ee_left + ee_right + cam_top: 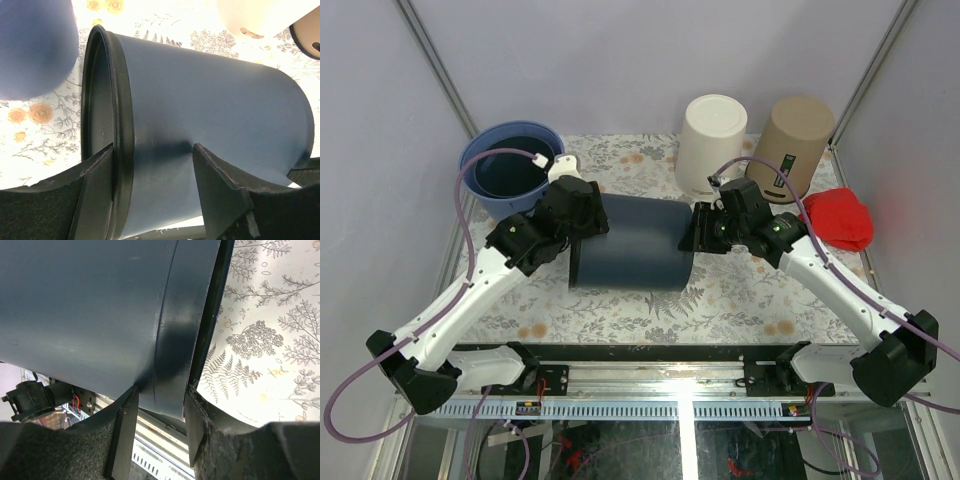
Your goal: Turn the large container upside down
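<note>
top: the container (635, 245) lies on its side in the middle of the table (760, 290), with the left gripper (582, 215) at its left end and the right gripper (698, 232) at its right end

left wrist: the container's mouth faces left; the fingers (95, 170) stand wide apart, one at the rim, one over the wall, clamping the container

right wrist: the fingers (125, 420) are pinched on the container's end edge

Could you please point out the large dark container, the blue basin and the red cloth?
large dark container (632, 245): top external view, on its curved side wall.
blue basin (508, 128): top external view, on its far rim.
red cloth (842, 220): top external view, on its middle.
</note>
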